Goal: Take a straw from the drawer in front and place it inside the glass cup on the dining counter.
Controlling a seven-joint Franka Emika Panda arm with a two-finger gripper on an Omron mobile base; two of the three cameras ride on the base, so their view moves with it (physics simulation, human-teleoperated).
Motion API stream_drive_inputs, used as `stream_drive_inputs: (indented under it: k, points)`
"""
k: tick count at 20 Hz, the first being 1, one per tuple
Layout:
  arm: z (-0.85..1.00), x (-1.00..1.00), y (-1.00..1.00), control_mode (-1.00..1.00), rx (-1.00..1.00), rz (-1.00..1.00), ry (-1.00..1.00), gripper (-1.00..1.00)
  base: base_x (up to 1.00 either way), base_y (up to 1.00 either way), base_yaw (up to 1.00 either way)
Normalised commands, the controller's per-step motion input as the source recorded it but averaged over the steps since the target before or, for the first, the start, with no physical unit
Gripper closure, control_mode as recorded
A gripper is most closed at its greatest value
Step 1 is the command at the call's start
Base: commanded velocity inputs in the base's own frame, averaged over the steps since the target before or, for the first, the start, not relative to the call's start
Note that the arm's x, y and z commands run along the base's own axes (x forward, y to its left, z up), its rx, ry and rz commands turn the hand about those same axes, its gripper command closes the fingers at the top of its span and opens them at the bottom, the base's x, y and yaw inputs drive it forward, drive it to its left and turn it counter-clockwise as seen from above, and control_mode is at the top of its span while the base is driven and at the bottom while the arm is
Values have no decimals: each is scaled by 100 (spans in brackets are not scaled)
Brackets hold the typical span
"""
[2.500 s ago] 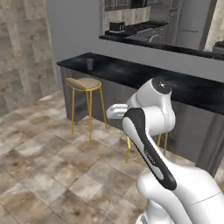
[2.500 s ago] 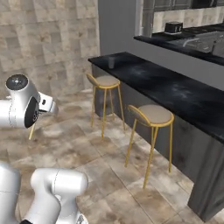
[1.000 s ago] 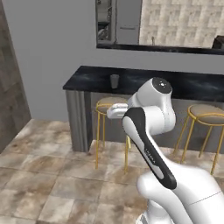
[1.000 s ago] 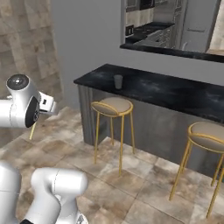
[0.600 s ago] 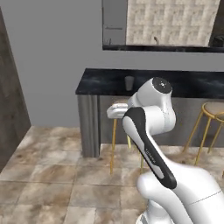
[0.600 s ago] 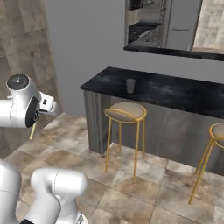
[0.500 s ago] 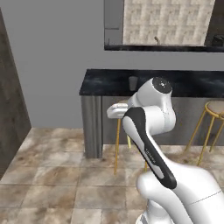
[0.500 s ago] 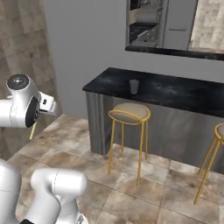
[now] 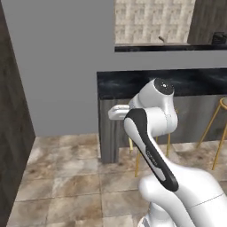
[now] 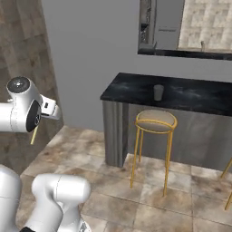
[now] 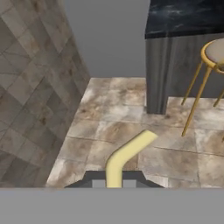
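Grey wall (image 10: 90,50) and stone-tile floor (image 11: 113,131) form the backdrop. Dining counter (image 10: 181,93): black marbled slab, far right. Stool (image 10: 155,121): gold legs, padded seat, just beside the counter's near edge. Glass cup (image 10: 158,92): upright on the counter, above the stool. Gripper (image 11: 114,183): clenched on the straw. Straw (image 11: 125,155): pale yellow, bent, well apart from the cup, near left.

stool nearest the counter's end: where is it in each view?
Left base view: stool lower centre, gold legs beside the arm.
Right base view: centre, whole.
Hand view: right edge, seat and legs.
Shared landmark: dining counter, black end above it.
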Motion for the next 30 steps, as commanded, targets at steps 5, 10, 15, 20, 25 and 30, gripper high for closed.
stream_drive_inputs:
  k: [5, 10, 15, 20, 25, 30]
  points:
    - [0, 0, 0, 100, 0, 0, 0, 100, 35, 49, -21]
    - [0, 0, 0, 100, 0, 0, 0, 100, 45, 7, -15]
    - [0, 0, 0, 100, 0, 0, 0, 100, 61, 0, -13]
    - [0, 0, 0, 100, 0, 0, 0, 100, 67, 2, -13]
    - [0, 0, 0, 100, 0, 0, 0, 100, 72, 0, -10]
    - [0, 0, 0, 100, 0, 0, 0, 100, 58, 3, -9]
